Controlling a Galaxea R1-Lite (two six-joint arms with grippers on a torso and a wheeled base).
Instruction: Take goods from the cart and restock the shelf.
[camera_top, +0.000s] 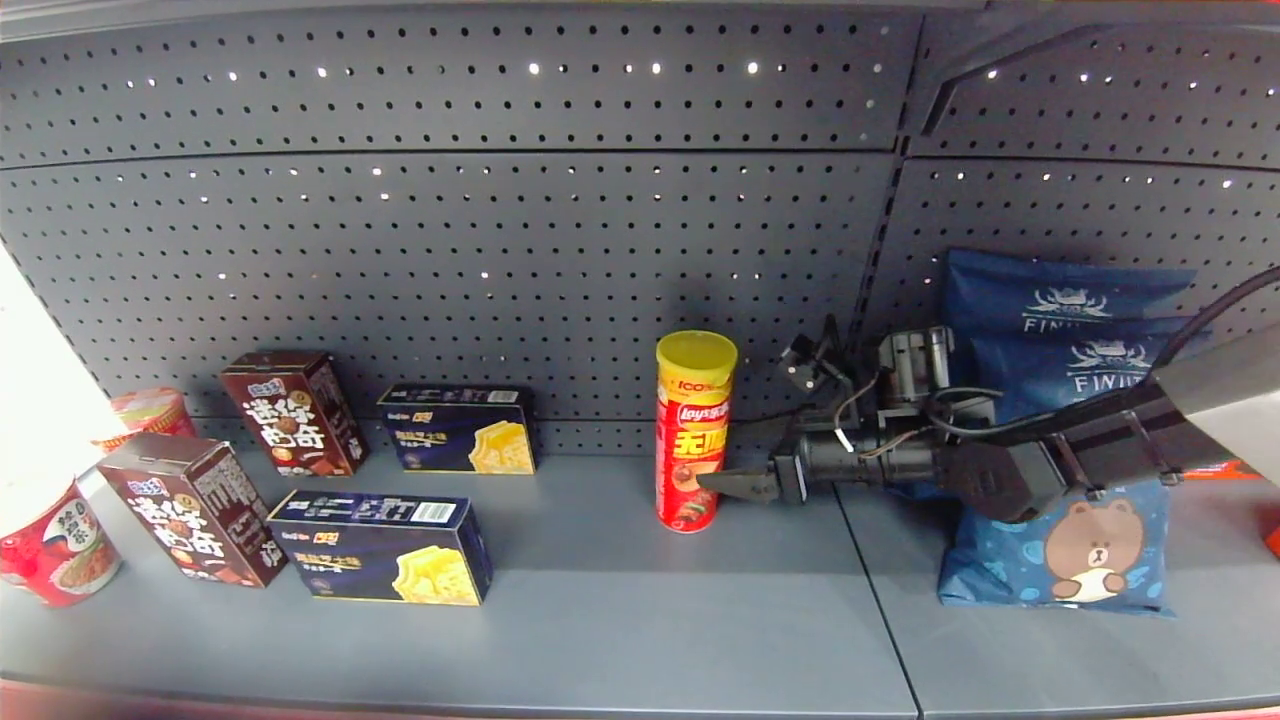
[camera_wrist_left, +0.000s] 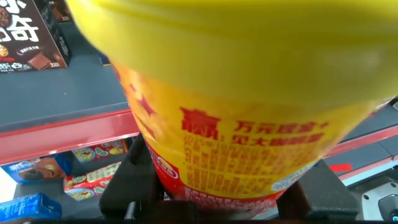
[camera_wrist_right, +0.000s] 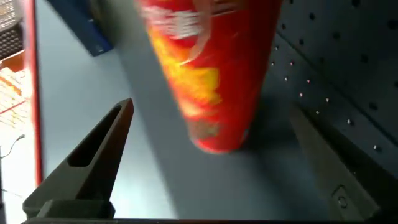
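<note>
Head view — chips can (camera_top: 695, 430) upright on the shelf (camera_top: 600, 620), long axis vertical, yellow lid up; right end effector (camera_top: 728, 484) level with its lower third. Right wrist view: fingers (camera_wrist_right: 93, 155) spread wide, can between them, clear of both. Left wrist view: left end effector (camera_wrist_left: 221, 193) clamps a yellow tub (camera_wrist_left: 249, 93). Can judged light, stiff, slick-walled — best gripped mid-body.

Glossy red cylindrical chip can (camera_top: 690, 450), smooth yellow plastic lid (camera_top: 696, 352) — between the right gripper (camera_top: 715, 482) and its matt black fingers (camera_wrist_right: 93, 155); left gripper (camera_wrist_left: 224, 186) clasps a glossy yellow printed tub (camera_wrist_left: 249, 93).
</note>
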